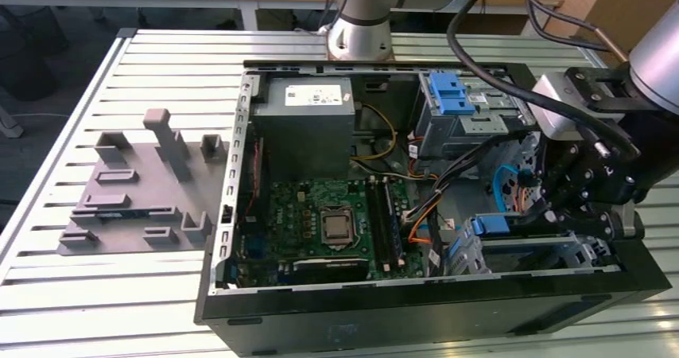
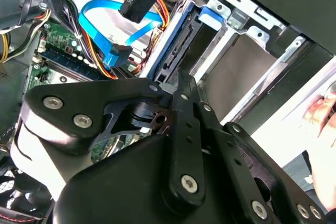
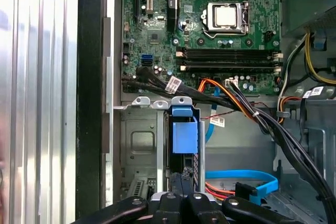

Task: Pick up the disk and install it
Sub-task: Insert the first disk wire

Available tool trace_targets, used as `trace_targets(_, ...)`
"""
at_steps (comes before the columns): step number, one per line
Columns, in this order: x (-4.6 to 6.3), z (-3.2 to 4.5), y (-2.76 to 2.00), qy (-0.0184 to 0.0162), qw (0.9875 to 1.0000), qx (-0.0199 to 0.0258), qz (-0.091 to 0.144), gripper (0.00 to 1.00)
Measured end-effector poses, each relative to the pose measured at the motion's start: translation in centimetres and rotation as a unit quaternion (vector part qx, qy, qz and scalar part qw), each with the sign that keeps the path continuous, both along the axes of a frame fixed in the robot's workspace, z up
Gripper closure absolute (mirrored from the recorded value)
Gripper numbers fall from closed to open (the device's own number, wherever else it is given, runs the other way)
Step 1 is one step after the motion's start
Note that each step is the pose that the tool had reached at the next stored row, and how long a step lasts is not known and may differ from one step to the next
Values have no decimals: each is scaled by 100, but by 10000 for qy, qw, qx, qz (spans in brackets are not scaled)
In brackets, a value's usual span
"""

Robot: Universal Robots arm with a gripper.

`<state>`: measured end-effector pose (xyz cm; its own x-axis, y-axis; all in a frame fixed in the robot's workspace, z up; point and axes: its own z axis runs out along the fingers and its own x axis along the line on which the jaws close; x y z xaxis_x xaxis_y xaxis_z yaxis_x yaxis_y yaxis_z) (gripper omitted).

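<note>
One arm (image 1: 366, 12) with one gripper (image 3: 182, 182). One slatted table (image 1: 159, 64), and on it one open computer case (image 1: 424, 310) and one grey moulded tray (image 1: 138, 191). Inside the case: one circuit board (image 1: 308, 223) with one processor socket (image 1: 337, 223), one grey power box (image 1: 308, 127), one disk (image 3: 184, 136) in its blue frame, one further blue plastic bracket (image 1: 451, 95) and one flat blue cable (image 3: 241, 174). The thinner orange, yellow, red and black wires are too tangled to count

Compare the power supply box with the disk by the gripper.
The power supply box is big and grey; the disk is slim with blue edging. The power supply box sits toward the exterior view's left; the disk sits right, in a bay by the gripper. Both are inside the case.
</note>
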<state>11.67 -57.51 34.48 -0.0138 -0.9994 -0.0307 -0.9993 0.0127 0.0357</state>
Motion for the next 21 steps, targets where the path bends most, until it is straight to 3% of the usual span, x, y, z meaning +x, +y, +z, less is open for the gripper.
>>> trace_targets(4, 1, 74, 0, -4, 10000, 1, 1, 89)
trace_targets(10, 0, 125, 1, -53, 10000, 0, 0, 89)
trace_targets(14, 0, 184, 6, -61, 10000, -1, 0, 89)
trace_targets(21, 89, 186, 51, -60, 10000, -1, 0, 89)
